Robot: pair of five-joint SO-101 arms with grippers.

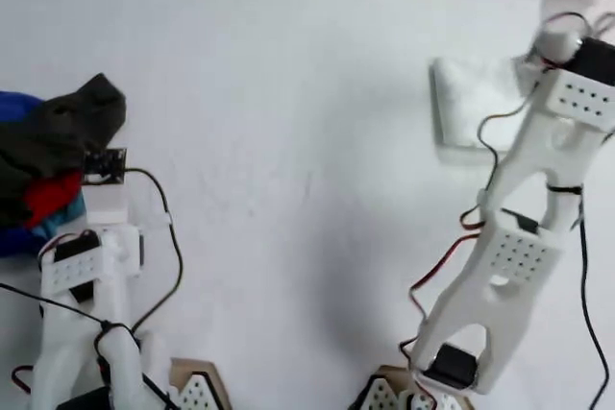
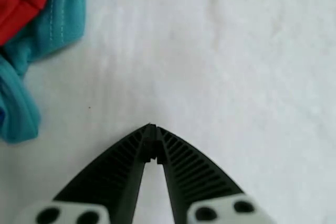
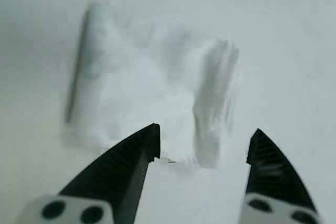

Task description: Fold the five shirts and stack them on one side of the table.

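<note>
right hand (image 3: 206,129) spread wide over folded white shirt (image 3: 152,87), left hand (image 2: 152,132) closed, near heaped shirts (image 2: 58,22)

Five shirts on one table (image 1: 288,64): one white shirt (image 1: 466,108), folded, by the right edge, and four heaped loose at the left edge: one grey shirt (image 1: 72,122), one blue shirt (image 1: 13,108), one red shirt (image 1: 50,194), one teal shirt (image 1: 53,224). Two arms, the left arm (image 1: 82,266) and the right arm (image 1: 514,256), stand at the near edge.
</note>
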